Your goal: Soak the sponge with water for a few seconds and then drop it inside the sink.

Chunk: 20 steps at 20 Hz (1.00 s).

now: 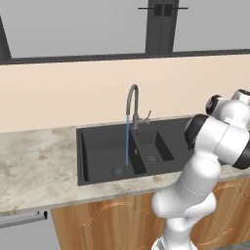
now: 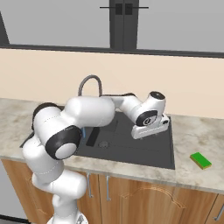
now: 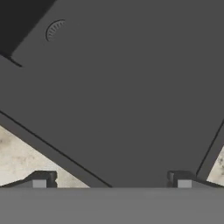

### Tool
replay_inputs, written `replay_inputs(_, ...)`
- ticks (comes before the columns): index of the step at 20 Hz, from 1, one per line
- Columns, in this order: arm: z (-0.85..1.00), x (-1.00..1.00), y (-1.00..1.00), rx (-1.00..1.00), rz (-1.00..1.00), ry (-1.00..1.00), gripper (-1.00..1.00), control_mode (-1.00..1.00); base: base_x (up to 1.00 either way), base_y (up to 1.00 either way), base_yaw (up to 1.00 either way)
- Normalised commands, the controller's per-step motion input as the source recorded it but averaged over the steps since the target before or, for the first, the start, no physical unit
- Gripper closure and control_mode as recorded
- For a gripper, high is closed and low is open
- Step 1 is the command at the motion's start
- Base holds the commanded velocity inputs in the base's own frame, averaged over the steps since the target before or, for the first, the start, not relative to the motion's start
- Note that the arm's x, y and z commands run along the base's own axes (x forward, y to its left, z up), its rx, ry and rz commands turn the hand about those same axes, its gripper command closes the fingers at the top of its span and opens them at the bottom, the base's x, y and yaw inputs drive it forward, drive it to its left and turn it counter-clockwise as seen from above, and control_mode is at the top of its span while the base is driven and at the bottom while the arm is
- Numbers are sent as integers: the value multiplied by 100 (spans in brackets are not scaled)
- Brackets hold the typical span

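The marbled stone surface (image 1: 34,171) runs across the scene below a cream wall, with wooden cabinet doors (image 2: 140,199) under its front edge. Set into it is the sink (image 1: 97,146), a dark double basin: in the left base view the larger basin lies to the left and the smaller one (image 1: 158,144) to the right, each with a round drain.

The white arm (image 2: 65,131) rises from the base and reaches out over the sink, its forearm stretched across the basin in the right base view. At the back rim of the sink, between the two basins, stands the grey gooseneck faucet (image 1: 133,105). The water (image 1: 127,139) falls from its spout as a thin straight blue stream into the larger basin, landing near the divider.

The hand (image 2: 151,131) hangs above the right part of the sink, apart from the stream. In the hand view the hand (image 3: 111,183) looks down on the dark drainboard of the sink, with a round drain (image 3: 56,29) toward the upper left and the rim and stone showing at the lower corners. Its fingertips (image 3: 40,180) stand spread wide apart with nothing between them.

The sponge (image 2: 201,160), green on top over a yellow layer, lies flat on the surface to the right of the sink, well apart from the hand and outside the basin.
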Motion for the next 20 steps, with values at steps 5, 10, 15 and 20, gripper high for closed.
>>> replay_inputs(5,-4,-32,-43,-10,16,1,-100,-100,0,0,0)
replay_inputs(10,-14,-12,-60,-3,13,0,-100,-100,0,0,0)
replay_inputs(15,-11,0,-49,0,9,0,-100,-100,0,0,0)
replay_inputs(20,0,0,-46,0,4,3,-100,-100,0,0,0)
